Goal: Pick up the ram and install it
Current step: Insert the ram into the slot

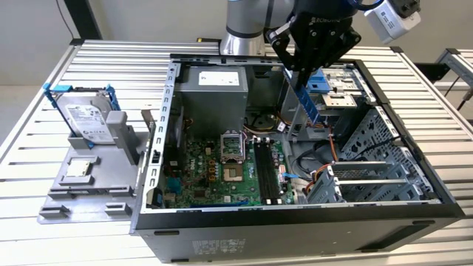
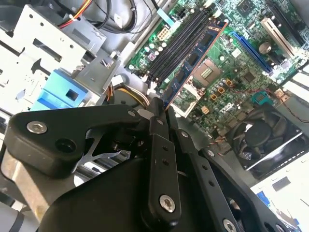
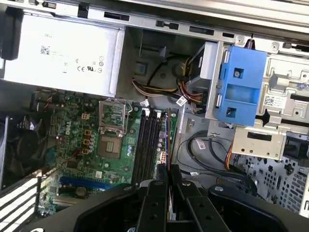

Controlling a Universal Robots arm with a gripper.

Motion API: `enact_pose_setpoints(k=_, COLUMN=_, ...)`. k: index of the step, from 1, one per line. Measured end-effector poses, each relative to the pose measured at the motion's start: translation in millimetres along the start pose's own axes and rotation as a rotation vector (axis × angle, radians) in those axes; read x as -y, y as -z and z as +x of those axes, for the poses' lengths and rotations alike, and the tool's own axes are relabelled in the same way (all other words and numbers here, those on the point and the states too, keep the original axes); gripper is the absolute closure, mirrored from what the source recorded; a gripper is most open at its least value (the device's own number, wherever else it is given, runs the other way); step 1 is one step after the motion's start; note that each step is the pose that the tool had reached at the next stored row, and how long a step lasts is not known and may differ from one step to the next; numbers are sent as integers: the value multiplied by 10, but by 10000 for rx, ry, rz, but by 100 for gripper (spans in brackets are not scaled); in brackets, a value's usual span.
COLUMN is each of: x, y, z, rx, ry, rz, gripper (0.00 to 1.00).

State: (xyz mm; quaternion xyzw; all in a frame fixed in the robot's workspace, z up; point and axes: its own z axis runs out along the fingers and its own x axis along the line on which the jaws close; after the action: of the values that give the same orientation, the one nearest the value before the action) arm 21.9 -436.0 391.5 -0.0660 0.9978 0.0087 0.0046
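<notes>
The end effector [image 1: 302, 69] is closed on the ram [image 1: 308, 102], its two black fingers [image 2: 158, 126] pinching the flat faces of the board. In the exterior view the stick lies crosswise in the grip, nearly level, inside the open computer case [image 1: 296, 219] that lies on the slatted table [image 1: 111, 55]. It is well above the motherboard [image 1: 214, 166] and touches nothing there. The memory slots [image 1: 267, 166] lie below it and a little toward the exterior view's left. In the second wrist view the ram [image 2: 199, 60] runs out from the fingers roughly in line with the dark slots [image 2: 181, 43], with its far end over the board beside them. The hard drive [image 1: 87, 119] stands apart on its grey fixture outside the case. The stick appears picked up and carried over the case but not seated, so the step in hand seems to be lining it up with a slot. Doing that well probably calls for bringing the contact edge level with the slot and parallel to it rather than end-on. It would also help to centre the stick between the end latches, check that the notch faces the right way, and press down evenly so neither end goes in first. The cables [image 3: 193, 145] and the blue bracket [image 3: 241, 82] sit close beside the path, so a snag is the likely risk.
</notes>
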Motion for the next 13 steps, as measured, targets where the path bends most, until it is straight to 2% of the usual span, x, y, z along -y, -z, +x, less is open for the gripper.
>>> enact_pose_setpoints(k=5, x=1, y=-44, z=1, rx=0, ry=-1, rz=-1, gripper=100)
enact_pose_setpoints(k=13, x=22, y=-185, z=4, rx=0, ry=-23, rz=-1, gripper=100)
